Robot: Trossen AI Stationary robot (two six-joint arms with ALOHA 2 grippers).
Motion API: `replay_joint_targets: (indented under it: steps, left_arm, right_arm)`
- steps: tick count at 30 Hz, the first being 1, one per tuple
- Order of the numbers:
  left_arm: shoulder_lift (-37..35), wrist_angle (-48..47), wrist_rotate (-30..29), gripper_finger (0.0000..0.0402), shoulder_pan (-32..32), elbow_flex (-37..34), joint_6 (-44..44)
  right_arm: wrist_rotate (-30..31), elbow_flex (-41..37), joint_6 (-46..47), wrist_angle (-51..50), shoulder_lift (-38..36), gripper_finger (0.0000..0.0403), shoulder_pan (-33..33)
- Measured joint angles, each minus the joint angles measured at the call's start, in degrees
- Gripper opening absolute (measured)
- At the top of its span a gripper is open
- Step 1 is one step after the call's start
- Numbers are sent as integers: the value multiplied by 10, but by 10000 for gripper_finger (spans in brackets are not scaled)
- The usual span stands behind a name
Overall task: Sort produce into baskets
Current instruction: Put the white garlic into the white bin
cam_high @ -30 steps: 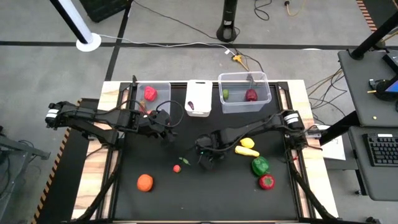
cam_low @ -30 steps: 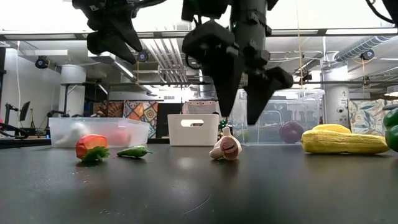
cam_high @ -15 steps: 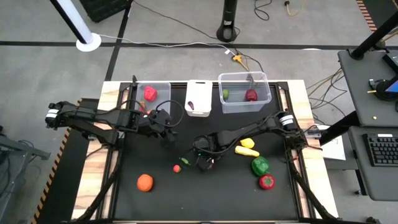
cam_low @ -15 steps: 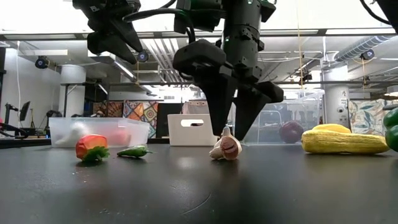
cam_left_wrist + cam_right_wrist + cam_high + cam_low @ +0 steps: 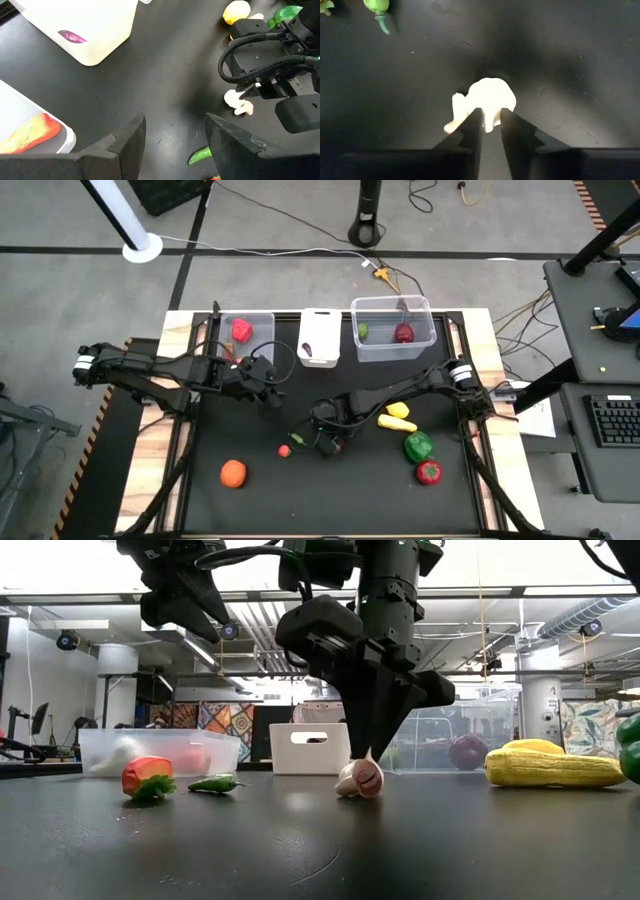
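A white garlic (image 5: 360, 778) lies on the black table near its middle, and my right gripper (image 5: 364, 754) stands over it, shut on it. The right wrist view shows the garlic (image 5: 487, 97) just ahead of the fingers. My left gripper (image 5: 266, 394) hangs open above the table, to the garlic's far left, with nothing between its fingers (image 5: 131, 134). Left of the garlic lie a green chili (image 5: 215, 783) and a small red piece (image 5: 147, 776). Three baskets line the far edge: a clear tub (image 5: 243, 330), a white tub (image 5: 320, 338) and a wider clear tub (image 5: 393, 330). My right gripper pinches the garlic's narrow top end (image 5: 490, 119) between its two fingers. The fingers come from above, pointing down. The garlic's bulb rests on the table (image 5: 358, 790).
An orange (image 5: 233, 472) lies near the front left. Yellow produce (image 5: 397, 417), a green pepper (image 5: 418, 446) and a red pepper (image 5: 429, 472) lie to the right. A red piece is in the left tub; a lime and a dark red piece are in the right one.
My right gripper has come down over the garlic and shut on its top. The garlic stays in its place on the table.
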Motion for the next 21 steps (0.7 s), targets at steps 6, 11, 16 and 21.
replay_joint_targets:
  steps: [6,11,16,21]
  left_arm:
    - [0,-3,1,186,0,0,0]
    - [-10,-36,83,186,-12,1,-28]
    - [-19,-90,179,186,-72,2,-123]
    - [-15,-135,211,186,-143,2,-298]
  right_arm:
    - [2,0,-38,1,-4,15,-3]
    - [6,10,-86,-3,-48,14,-40]
    - [31,43,-166,-3,-104,13,-113]
    - [41,100,-249,-10,-118,13,-212]
